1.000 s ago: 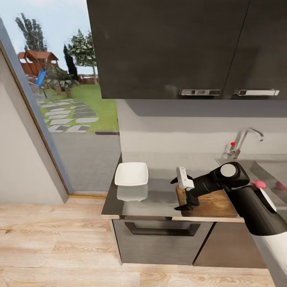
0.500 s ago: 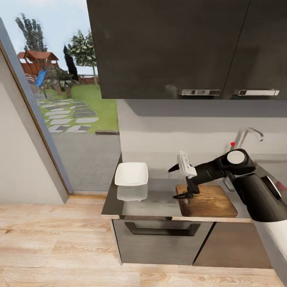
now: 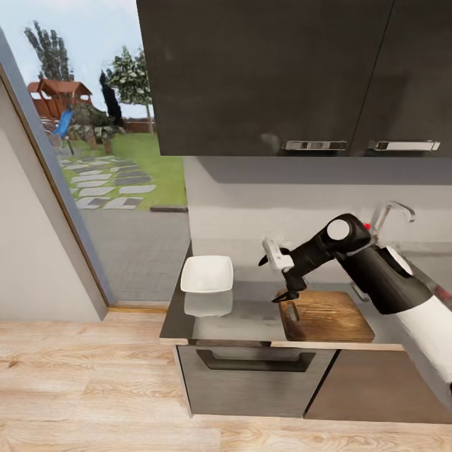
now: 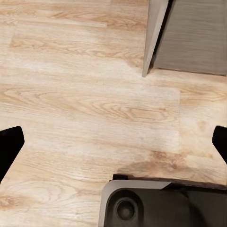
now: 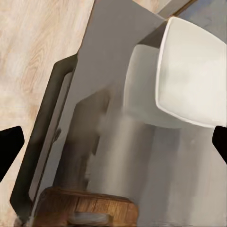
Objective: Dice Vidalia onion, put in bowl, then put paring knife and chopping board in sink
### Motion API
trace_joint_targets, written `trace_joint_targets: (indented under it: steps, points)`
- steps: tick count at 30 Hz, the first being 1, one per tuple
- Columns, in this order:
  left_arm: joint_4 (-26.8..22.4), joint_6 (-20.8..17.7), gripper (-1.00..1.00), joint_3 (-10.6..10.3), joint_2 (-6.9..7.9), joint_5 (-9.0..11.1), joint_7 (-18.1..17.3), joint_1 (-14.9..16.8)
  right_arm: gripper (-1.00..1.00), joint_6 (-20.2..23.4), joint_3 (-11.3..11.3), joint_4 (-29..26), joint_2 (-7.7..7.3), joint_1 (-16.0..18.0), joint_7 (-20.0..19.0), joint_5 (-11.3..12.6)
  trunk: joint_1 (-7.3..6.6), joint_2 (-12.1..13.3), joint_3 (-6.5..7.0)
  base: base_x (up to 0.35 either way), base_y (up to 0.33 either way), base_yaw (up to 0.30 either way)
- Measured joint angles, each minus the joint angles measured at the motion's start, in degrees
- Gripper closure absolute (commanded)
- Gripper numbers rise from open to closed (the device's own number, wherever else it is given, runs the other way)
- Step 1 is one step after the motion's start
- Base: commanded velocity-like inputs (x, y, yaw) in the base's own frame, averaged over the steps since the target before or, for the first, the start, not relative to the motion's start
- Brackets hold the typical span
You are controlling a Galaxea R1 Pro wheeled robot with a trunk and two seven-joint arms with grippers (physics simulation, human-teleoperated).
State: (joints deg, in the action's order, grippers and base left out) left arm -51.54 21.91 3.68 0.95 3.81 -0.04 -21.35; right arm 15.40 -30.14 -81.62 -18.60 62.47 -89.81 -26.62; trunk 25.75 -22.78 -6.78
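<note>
My right gripper [image 3: 274, 280] hangs open and empty over the countertop [image 3: 251, 314], between the white square bowl [image 3: 207, 274] and the left end of the wooden chopping board [image 3: 329, 317]. In the right wrist view the bowl [image 5: 194, 75] lies ahead with its pale reflection in the countertop [image 5: 118, 156], and the board's edge [image 5: 71, 208] sits close by. The tap [image 3: 394, 210] with its red knob [image 3: 366, 226] stands behind my right forearm, which covers the sink. The onion and paring knife are hidden. My left gripper [image 4: 113, 144] is open over the wooden floor.
Dark wall cabinets [image 3: 270, 75] hang low above the counter. A drawer with a black handle [image 3: 254, 363] sits under the countertop. A glass door to the garden [image 3: 94, 163] stands at the left. My own base [image 4: 151, 203] is below the left gripper.
My right arm has risen off the chopping board and swung left and back toward the bowl, leaving the board bare. The pink objects seen by the sink a second ago are now behind my arm.
</note>
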Motion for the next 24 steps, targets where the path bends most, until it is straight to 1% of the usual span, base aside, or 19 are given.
trace_joint_targets:
  steps: [3, 8, 11, 14, 15, 17, 18, 19, 20, 22, 24]
  points:
    - [-0.59, -0.01, -1.0, 0.01, -0.06, -0.01, 0.13, 0.0, -1.0, -4.5, -2.99, 3.91, 0.43, 0.31, -0.02, -1.5, 0.0, -0.01, 0.0, 0.0, 0.0, 0.0]
    - [-0.89, -0.01, -1.0, 0.01, -0.06, 0.01, 0.23, 0.0, -1.0, -7.58, -4.64, 5.84, 0.34, 0.44, -0.03, -2.01, -0.01, -0.01, 0.0, 0.0, 0.0, 0.0]
    - [-0.72, -0.06, -1.0, 0.01, -0.07, 0.01, 0.26, 0.0, -1.0, -9.31, -5.79, 6.16, 0.15, 0.45, -0.03, -1.7, -0.01, -0.01, 0.0, 0.0, 0.0, 0.0]
    - [-0.49, -0.08, -1.0, 0.01, -0.08, 0.02, 0.27, 0.0, -1.0, -10.04, -6.41, 6.29, -0.53, 0.46, -0.04, 0.02, -0.01, -0.01, 0.0, 0.0, 0.0, 0.0]
    - [-0.44, -0.09, -1.0, 0.01, -0.08, 0.02, 0.27, 0.0, -1.0, -10.19, -6.56, 6.32, -1.11, 0.46, -0.04, 1.61, -0.01, -0.01, 0.0, 0.0, 0.0, 0.0]
    - [-0.41, -0.09, -1.0, 0.01, -0.09, 0.02, 0.28, 0.0, -1.0, -10.27, -6.67, 6.34, -1.76, 0.47, -0.05, 3.61, -0.01, -0.01, 0.0, 0.0, 0.0, 0.0]
    - [-0.39, -0.1, -1.0, 0.01, -0.09, 0.02, 0.28, 0.0, -1.0, -10.31, -6.71, 6.33, -2.37, 0.47, -0.05, 5.68, -0.01, -0.01, 0.0, 0.0, 0.0, 0.0]
    - [-0.36, -0.1, -1.0, 0.01, -0.09, 0.02, 0.28, 0.0, -1.0, -10.33, -6.74, 6.32, -2.72, 0.47, -0.05, 6.69, -0.01, -0.01, 0.0, 0.0, 0.0, 0.0]
    - [-0.33, -0.1, -1.0, 0.01, -0.09, 0.02, 0.26, 0.0, -1.0, -10.35, -6.78, 6.28, -3.43, 0.47, -0.05, 8.27, -0.01, -0.01, 0.0, 0.0, 0.0, 0.0]
    - [-0.27, -0.1, -1.0, 0.01, -0.09, 0.02, 0.24, 0.0, -1.0, -10.41, -6.85, 6.24, -4.38, 0.47, -0.05, 9.65, -0.01, -0.01, 0.0, 0.0, 0.0, 0.0]
    - [-0.19, -0.09, -1.0, 0.01, -0.08, 0.02, 0.23, 0.0, -1.0, -10.44, -6.88, 6.19, -5.02, 0.47, -0.05, 10.36, -0.01, -0.01, 0.0, 0.0, 0.0, 0.0]
